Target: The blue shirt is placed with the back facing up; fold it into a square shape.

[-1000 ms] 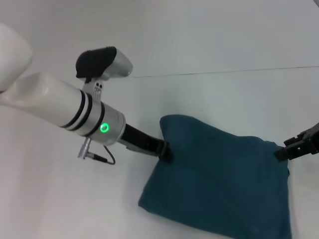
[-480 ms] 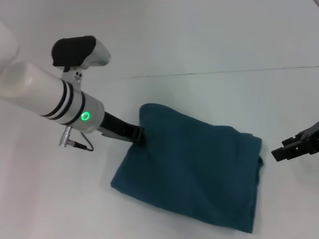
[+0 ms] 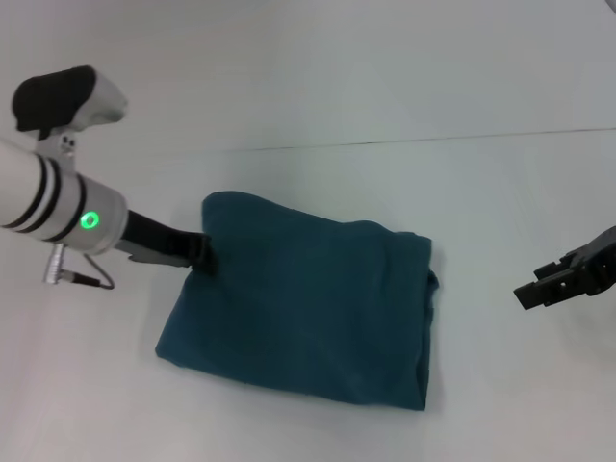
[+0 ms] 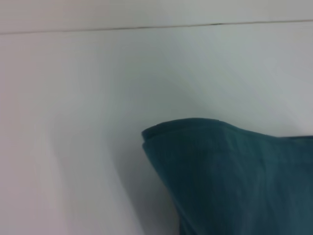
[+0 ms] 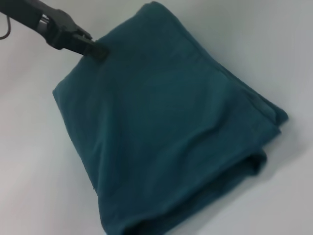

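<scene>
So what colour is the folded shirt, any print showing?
Plain dark teal-blue shirt, no print visible; clearest in the right wrist view.

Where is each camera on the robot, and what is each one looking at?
Head view: from the robot's head, looking down at the folded blue shirt on the white table; the left pincer grips its edge, the right pincer is off to the side.
Left wrist view: close to the shirt's corner; no pincer shows.
Right wrist view: looks over the whole shirt toward the left pincer, not its own.
Shared: all three show the blue shirt.
</scene>
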Controlling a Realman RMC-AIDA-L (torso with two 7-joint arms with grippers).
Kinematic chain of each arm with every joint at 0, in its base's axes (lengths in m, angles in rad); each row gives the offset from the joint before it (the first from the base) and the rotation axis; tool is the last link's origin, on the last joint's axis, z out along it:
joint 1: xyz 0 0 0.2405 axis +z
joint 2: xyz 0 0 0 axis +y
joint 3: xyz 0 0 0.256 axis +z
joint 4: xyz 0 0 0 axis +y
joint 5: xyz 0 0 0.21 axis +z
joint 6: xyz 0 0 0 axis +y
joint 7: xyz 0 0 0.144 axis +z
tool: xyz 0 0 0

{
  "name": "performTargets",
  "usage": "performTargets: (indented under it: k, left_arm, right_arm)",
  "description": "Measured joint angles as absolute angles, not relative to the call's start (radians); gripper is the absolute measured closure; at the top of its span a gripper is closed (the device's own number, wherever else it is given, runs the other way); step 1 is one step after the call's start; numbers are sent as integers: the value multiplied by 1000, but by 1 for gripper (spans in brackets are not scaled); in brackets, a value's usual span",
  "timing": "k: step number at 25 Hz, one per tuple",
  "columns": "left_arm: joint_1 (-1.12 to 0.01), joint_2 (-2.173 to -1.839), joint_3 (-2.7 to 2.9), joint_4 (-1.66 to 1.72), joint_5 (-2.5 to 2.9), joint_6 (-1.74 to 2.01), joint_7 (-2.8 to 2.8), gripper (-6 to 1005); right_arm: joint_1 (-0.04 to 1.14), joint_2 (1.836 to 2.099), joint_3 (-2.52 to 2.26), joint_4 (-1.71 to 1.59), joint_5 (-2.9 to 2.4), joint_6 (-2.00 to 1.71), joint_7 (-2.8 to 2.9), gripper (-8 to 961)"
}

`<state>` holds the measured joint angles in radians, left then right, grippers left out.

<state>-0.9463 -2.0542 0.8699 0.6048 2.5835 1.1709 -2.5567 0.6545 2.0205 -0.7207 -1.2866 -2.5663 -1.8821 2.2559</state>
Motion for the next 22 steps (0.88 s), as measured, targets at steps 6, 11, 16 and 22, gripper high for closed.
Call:
performTargets:
  k: [6, 11, 16, 22]
  left_arm:
    - [-877, -2050, 812, 683, 2597, 1266, -2561, 861]
    - [-836, -2051, 789, 729, 2605, 1317, -2574, 847]
    - [-820, -2052, 777, 744, 2606, 1324, -2575, 833]
    - [-816, -2049, 742, 755, 2590, 1374, -2535, 817]
  right_arm:
    - [661, 2020, -725, -1287, -2566, -1883, 2260, 416]
    - [664, 2020, -726, -1287, -2566, -1883, 2260, 417]
    - [669, 2020, -726, -1287, -2566, -1882, 2260, 417]
    - [667, 2023, -725, -1283, -2566, -1881, 2259, 416]
